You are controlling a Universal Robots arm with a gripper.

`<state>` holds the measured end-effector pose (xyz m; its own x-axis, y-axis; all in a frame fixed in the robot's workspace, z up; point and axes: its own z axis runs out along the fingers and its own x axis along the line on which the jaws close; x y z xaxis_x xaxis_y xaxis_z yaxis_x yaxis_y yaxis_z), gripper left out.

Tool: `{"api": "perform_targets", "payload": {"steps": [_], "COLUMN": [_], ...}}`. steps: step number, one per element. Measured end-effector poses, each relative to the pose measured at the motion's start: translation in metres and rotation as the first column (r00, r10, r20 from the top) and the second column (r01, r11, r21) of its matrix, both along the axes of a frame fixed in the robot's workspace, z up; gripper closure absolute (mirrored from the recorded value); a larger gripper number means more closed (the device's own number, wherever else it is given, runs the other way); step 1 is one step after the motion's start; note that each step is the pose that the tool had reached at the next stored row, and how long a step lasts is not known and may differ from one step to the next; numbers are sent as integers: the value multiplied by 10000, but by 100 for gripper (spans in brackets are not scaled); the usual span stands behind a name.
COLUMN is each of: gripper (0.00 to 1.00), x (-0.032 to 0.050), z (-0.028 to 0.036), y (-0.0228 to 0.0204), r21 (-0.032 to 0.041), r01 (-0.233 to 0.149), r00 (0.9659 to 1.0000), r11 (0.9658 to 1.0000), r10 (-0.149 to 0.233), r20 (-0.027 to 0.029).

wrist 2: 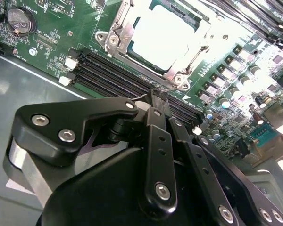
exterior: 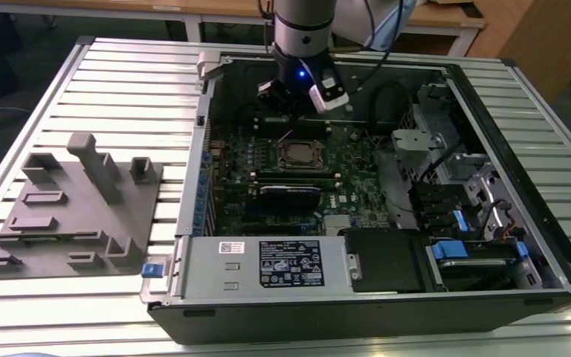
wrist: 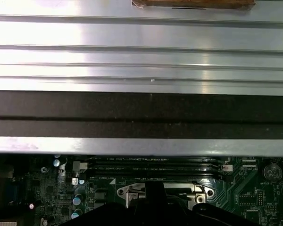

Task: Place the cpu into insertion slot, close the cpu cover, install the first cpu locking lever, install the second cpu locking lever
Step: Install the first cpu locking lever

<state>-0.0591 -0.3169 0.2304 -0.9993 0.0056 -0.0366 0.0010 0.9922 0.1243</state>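
The insertion slot [exterior: 300, 155] sits mid-board in the open computer case. In the second wrist view the cpu [wrist 2: 167, 37] lies in it, its pale top showing through the window of the cpu cover [wrist 2: 117, 36], which lies flat over it. A thin wire locking lever [wrist 2: 173, 88] runs along the socket's near edge. My gripper [wrist 2: 156, 96] is shut, its tips right at that lever beside the socket corner; whether they touch it I cannot tell. In the exterior view the gripper [exterior: 288, 111] hangs over the socket's far side. The gripper [wrist: 154, 190] also shows in the first wrist view.
Black memory slots [wrist 2: 113, 75] run between gripper and socket. The case wall [exterior: 206, 149] rises on the exterior view's left, with a grey fixture block [exterior: 77, 208] on the slatted table beyond. The power supply [exterior: 265, 264] is in front; cables and drive bays [exterior: 464, 193] crowd the right.
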Motion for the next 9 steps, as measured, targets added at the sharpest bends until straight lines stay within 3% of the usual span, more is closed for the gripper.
{"api": "perform_targets", "payload": {"steps": [9], "gripper": [89], "x": [34], "z": [-29], "y": [0], "r21": [-2], "r01": [0], "r00": [10000], "r11": [10000], "r10": [0], "r20": [-1]}}
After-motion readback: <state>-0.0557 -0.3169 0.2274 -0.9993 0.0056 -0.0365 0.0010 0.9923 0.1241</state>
